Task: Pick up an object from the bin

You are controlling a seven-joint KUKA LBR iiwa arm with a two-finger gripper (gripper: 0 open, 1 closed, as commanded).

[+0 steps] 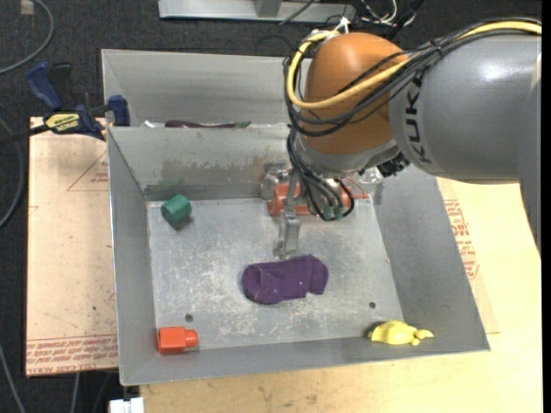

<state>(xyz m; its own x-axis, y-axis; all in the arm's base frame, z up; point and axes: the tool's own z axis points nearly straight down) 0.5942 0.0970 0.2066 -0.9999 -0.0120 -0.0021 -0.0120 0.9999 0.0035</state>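
My gripper (285, 246) hangs in the middle of the bin under the orange wrist cover, its fingertip just above the upper edge of a purple, soft-looking flattened lump (284, 280). The fingers look close together with nothing between them. A green block (176, 211) lies at the back left of the bin floor, well away from the gripper.
An orange-red block (176, 340) sits in the front left corner. A yellow rubber-duck-like toy (398, 334) lies at the front right corner against the wall. The arm and its cables cover the back right of the bin.
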